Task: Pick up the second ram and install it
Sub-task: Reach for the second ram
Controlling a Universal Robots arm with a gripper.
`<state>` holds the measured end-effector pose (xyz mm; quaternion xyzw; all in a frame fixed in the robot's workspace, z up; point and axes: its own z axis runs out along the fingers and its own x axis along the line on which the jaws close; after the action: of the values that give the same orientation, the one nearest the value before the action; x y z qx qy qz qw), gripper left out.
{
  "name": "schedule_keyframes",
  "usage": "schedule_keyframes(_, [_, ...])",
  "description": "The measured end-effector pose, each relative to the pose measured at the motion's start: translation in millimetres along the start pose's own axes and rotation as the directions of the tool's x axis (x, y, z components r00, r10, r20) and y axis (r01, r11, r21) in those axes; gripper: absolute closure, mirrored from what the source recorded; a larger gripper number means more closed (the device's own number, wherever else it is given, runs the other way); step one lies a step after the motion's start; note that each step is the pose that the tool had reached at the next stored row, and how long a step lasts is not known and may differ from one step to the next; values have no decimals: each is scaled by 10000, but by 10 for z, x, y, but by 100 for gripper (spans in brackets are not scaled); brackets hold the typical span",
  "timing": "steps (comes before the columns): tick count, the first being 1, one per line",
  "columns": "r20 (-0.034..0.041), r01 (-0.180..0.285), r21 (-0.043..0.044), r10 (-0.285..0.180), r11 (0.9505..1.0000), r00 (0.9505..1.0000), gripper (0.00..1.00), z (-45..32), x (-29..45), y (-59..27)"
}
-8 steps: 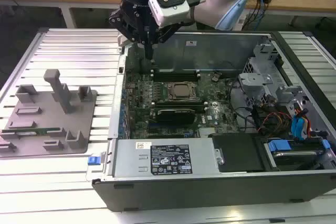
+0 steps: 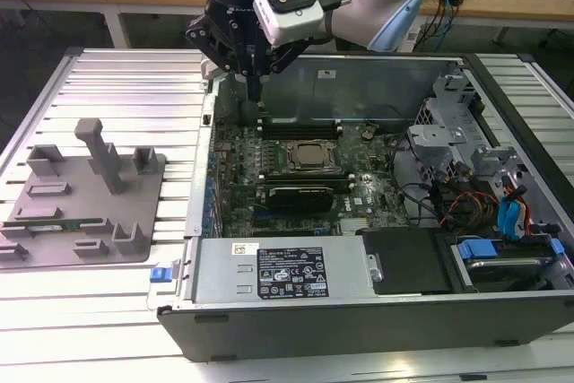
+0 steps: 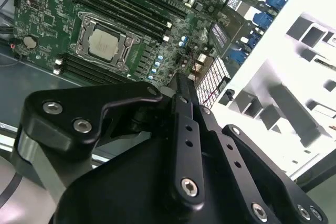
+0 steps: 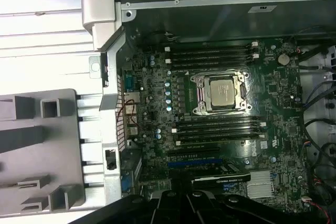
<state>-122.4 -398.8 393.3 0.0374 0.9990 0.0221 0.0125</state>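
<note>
The second ram [image 2: 56, 221] is a thin green stick lying flat on the grey fixture plate [image 2: 134, 239], at the exterior view's left, outside the computer case. My gripper [image 2: 254, 91] hangs far from it, over the back left corner of the green motherboard [image 2: 235, 159] inside the open case. Its fingers point down, look shut and hold nothing. In the second wrist view the gripper's black links [image 3: 181, 129] stand above the board beside the case wall. The first wrist view looks down on the memory slots [image 4: 215, 127] on both sides of the processor [image 4: 220, 92].
A black expansion card [image 2: 300, 193] lies across the board in front of the processor. The power supply [image 2: 278, 271] fills the case's front, and a drive cage with cables [image 2: 466, 168] stands at the right. Grey upright blocks [image 2: 100, 154] rise from the fixture plate.
</note>
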Motion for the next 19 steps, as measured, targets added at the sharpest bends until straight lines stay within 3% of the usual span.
schedule_keyframes(10, [0, 1, 0, -1, 10000, 10000, 92, -4, 149, -11])
schedule_keyframes(19, [0, 1, -1, -1, 10000, 10000, 92, -5, 204, -16])
